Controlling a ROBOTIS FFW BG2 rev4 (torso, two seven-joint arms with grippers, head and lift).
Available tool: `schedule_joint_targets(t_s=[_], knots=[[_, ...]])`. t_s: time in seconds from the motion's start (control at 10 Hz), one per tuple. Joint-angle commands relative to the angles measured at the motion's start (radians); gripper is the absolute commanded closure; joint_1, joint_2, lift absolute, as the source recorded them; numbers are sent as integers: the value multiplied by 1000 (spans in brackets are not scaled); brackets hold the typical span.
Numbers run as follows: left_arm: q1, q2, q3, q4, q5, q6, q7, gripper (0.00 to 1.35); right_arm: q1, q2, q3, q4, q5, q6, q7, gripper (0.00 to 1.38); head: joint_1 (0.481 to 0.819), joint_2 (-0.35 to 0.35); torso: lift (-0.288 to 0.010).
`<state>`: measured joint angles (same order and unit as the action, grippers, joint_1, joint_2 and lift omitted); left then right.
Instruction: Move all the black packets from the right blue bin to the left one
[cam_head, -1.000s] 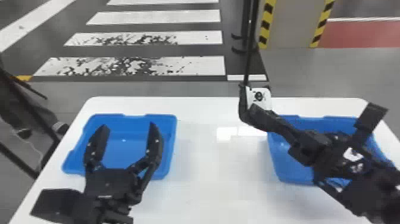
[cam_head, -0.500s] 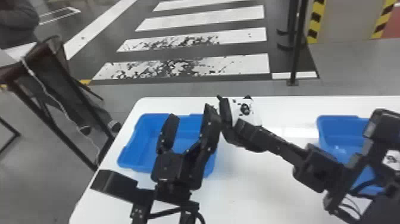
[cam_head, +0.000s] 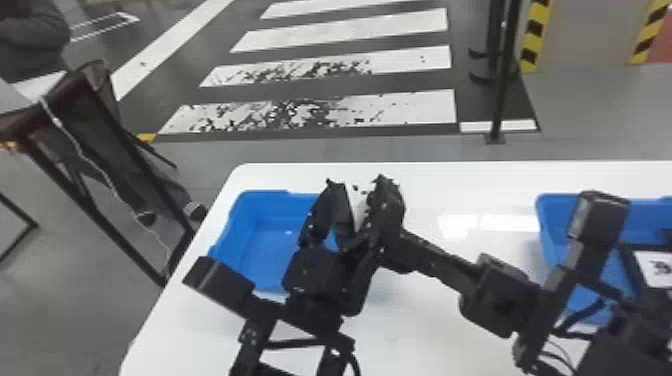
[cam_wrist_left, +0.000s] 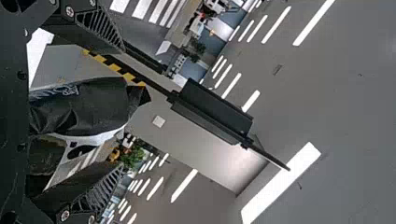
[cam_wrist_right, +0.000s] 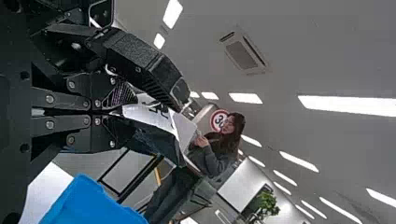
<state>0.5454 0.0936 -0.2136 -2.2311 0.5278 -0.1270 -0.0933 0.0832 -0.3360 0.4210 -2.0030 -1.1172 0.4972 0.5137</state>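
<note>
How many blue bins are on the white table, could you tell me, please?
2. The left bin sits near the left end of the white table; the right bin is farther right, cut off by the head view's edge. Others may lie past that edge.

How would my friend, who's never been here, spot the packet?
Find the white table, then its left blue bin. Near that bin, look between the open fingers of the left gripper, where the right gripper pinches the packet. It's crinkly and black with a white patch, unlike the plain black fingers around it.
</note>
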Motion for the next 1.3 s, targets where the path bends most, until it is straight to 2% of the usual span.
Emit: schedule_joint_targets(t_s=[0.0,0.1,0.2,0.4,0.5,0.6,0.7,0.9,1.0,1.1,1.2], knots=[[-1,0,4,-6,5,24,0,375,-5,-1,6,1,-8,-1,0,1148,695,282,-140],[4,0,2,-6,21,14,6,901,-5,-1,6,-1,-8,-1,0,1148,695,283,-140],[4,0,-4,-6,17,-8,15,981,-7,-1,6,1,-8,-4,0,1148,695,284,-140],[7,5,-20,-6,9,-77,47,983,-5,-1,6,6,-6,-11,0,1148,695,293,-140],[14,5,-22,-6,3,-99,61,1030,-5,-1,6,9,-6,-21,0,1111,695,297,-140],[21,8,-32,-6,-1,-138,86,1233,-7,0,6,14,-8,-36,0,1076,695,303,-140],[24,9,-36,-6,-13,-165,96,1211,-5,0,6,24,-23,-68,0,1006,695,310,-140],[26,9,-36,-4,-21,-182,102,1211,-5,3,14,48,-59,-92,0,159,695,309,-140],[26,8,-36,-1,-23,-190,107,1211,-5,2,18,46,-47,-95,2,-2,695,308,-140],[24,5,-26,11,-47,-195,116,1211,-2,3,20,46,-49,-105,2,64,695,311,-140],[21,-12,22,43,-117,-187,124,1211,5,2,20,53,-65,-122,3,68,695,317,-140]])
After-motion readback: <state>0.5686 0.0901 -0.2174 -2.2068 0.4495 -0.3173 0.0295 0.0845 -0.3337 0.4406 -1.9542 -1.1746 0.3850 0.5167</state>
